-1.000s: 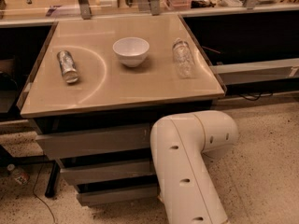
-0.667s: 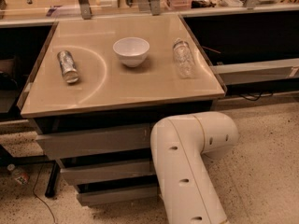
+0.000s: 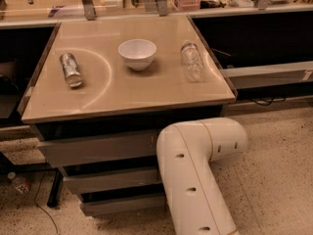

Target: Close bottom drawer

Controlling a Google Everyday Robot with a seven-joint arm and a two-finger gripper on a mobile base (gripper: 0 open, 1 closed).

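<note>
1. Gripper: not in view, likely hidden behind or below the white arm (image 3: pixel 188 180), so I can't tell whether it's open, closed or holding anything. Places below are given off the arm that carries it.
2. Bottom drawer (image 3: pixel 122 204): just left of the arm's lower link, lowest of the stack and close to the floor. The dark strip above its front looks like box showing, so it seems partly out.
3. Step in hand is pushing it shut. Do it well by contacting the flat front near its mid-width, not a corner, so the box doesn't rack. Push straight along the slides, slow and level, until the front sits flush w/ the cabinet.
4. Orientation: the front faces the camera. Its long axis runs left-right, the right end a touch higher in view. Travel is away from the camera, under the table (image 3: pixel 146 94).
5. Above it sit the mid drawer (image 3: pixel 112 180) and top drawer (image 3: pixel 98 148) – leave both alone.
6. Farther up, on the tabletop: can (image 3: pixel 71 69) lying down, bowl (image 3: pixel 137 53), clear bottle (image 3: pixel 191 60) on its side. None is near the push path.
</note>
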